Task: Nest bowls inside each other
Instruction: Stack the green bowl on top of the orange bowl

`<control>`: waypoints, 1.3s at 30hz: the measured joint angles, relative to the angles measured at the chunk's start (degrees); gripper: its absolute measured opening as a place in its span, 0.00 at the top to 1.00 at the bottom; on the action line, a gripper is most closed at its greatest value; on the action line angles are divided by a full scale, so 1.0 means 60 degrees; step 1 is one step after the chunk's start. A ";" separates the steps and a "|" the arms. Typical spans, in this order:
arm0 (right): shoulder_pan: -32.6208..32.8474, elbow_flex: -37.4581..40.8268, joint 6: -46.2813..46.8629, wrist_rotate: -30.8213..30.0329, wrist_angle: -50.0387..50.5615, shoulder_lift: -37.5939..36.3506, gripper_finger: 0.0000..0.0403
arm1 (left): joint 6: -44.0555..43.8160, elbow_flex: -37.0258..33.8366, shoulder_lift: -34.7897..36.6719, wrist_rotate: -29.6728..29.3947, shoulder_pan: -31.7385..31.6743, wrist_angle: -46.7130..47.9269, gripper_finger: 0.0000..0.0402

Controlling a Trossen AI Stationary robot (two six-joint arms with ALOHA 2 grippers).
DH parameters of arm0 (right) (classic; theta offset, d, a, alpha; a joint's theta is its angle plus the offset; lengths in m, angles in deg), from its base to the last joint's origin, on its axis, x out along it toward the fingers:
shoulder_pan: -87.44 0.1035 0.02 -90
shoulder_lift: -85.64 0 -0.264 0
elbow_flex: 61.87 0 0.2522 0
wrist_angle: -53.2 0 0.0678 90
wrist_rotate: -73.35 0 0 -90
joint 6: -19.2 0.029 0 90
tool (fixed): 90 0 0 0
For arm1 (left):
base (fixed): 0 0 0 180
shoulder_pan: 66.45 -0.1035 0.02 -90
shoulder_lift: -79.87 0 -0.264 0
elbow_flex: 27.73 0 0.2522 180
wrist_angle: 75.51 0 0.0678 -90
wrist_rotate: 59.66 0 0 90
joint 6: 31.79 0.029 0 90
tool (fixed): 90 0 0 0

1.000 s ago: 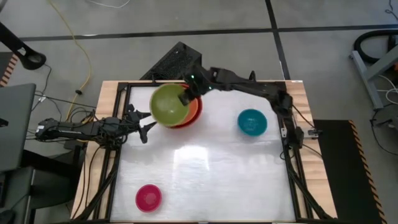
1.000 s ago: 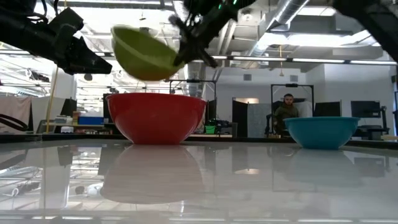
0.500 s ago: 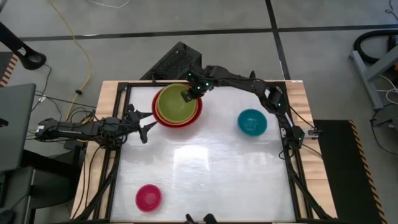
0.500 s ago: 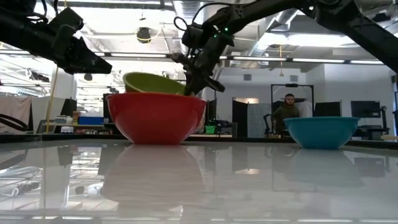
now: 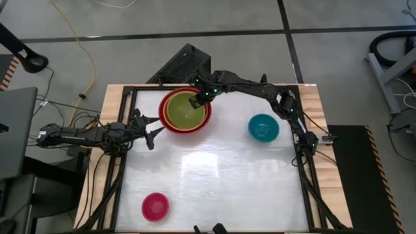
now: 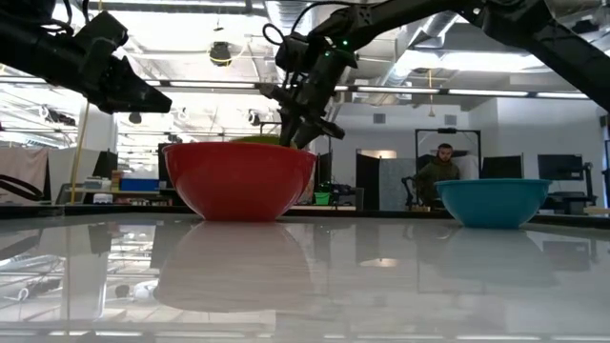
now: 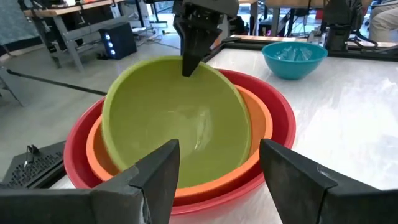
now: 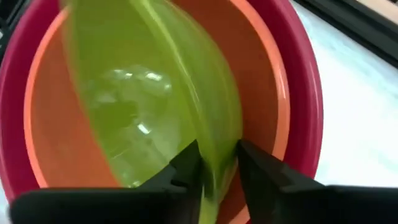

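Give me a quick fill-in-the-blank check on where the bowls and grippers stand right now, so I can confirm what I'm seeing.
1. The lime green bowl sits inside the ____ bowl, which sits inside the red bowl.
2. The right gripper has its fingers on either side of the lime green bowl's ____.
3. The magenta pink bowl and the ____ bowl stand alone on the table.
4. The left gripper waits beside the red bowl, fingers ____.

Missing words: orange; rim; teal; open

Red bowl apparently hides nested bowls, low view.
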 joint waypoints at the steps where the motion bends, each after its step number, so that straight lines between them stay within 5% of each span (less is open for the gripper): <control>1: 0.0000 0.0000 -0.0016 -0.0001 -0.0014 -0.0003 0.67 | -0.0001 0.0000 0.0000 0.0041 0.0000 -0.0002 0.47; 9: -0.0193 -0.0179 -0.0319 -0.0030 0.0055 -0.0069 0.54 | -0.0018 0.0000 0.0000 0.0155 0.0000 -0.0002 0.47; 17: -0.0276 -0.1480 -0.0835 -0.0286 0.0849 -0.0071 0.54 | -0.0018 0.0000 0.0001 0.0155 0.0000 0.0009 0.47; 21: -0.0246 -0.1528 -0.1073 -0.0285 0.0878 -0.0096 0.65 | -0.0018 0.0000 0.0000 0.0155 0.0000 0.0013 0.47; 26: -0.0082 -0.0893 -0.1557 -0.0922 0.0776 0.0029 0.96 | -0.0018 0.0002 0.0001 0.0155 0.0000 0.0013 0.47; 34: 0.0288 -0.0823 -0.1719 -0.1862 0.3294 -0.0654 0.98 | 0.0010 0.0000 0.0000 0.0158 0.0000 0.0020 0.47; 39: 0.0385 -0.0389 -0.1841 -0.1769 0.1400 -0.1019 0.99 | 0.0011 0.0000 0.0000 0.0158 0.0000 0.0020 0.47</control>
